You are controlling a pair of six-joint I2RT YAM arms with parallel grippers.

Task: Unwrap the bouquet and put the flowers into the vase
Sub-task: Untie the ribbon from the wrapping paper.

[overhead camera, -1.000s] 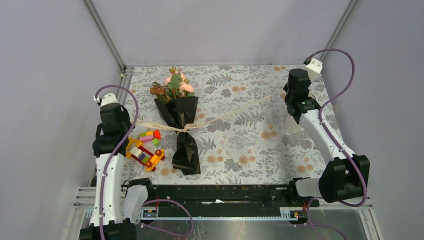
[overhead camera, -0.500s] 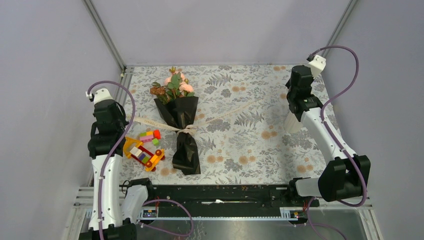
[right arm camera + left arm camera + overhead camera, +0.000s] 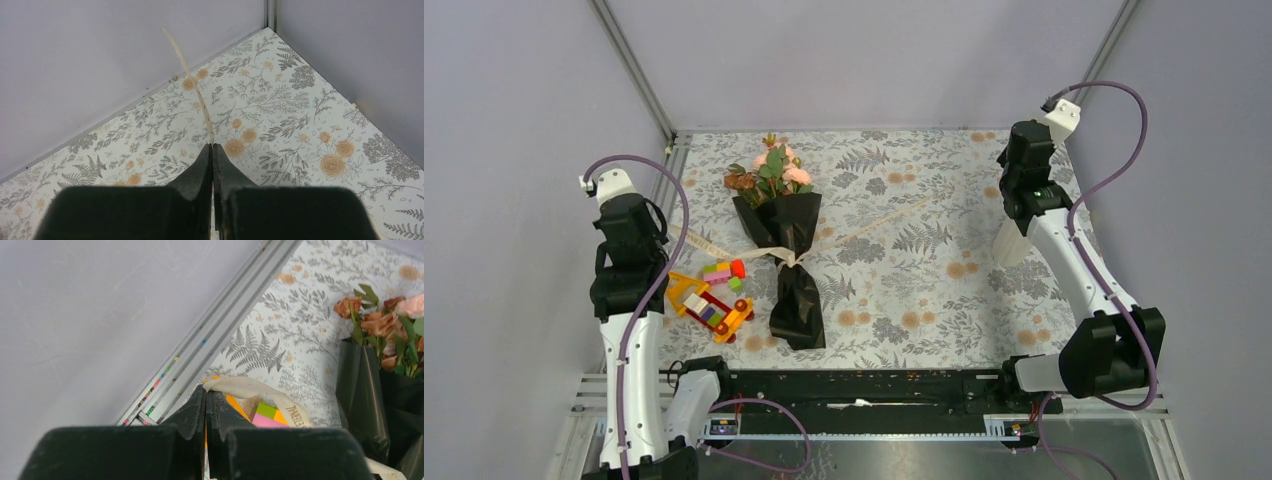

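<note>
1. The bouquet (image 3: pixel 786 250) is lying flat on the left half of the table (image 3: pixel 924 290). Its long axis is running near-to-far, with the flowers (image 3: pixel 769 170) pointing at the far wall.
2. The cream ribbon (image 3: pixel 874 225) is crossing that axis at the cone's waist, its ends reaching sideways toward the two arms.
3. The left gripper (image 3: pixel 206 390) is clamping one ribbon end, jaws pressed together; the right gripper (image 3: pixel 212 146) is pinching a thin strip of ribbon likewise.
4. The knot (image 3: pixel 786 257) is sitting between the claws, nearer the left arm. Further loosening is therefore likely calling for outward pulls along the ribbon line, not along the cone.
5. The vase (image 3: pixel 1009 245) is showing as a white form just beside the right forearm, well apart from the bouquet.
</note>
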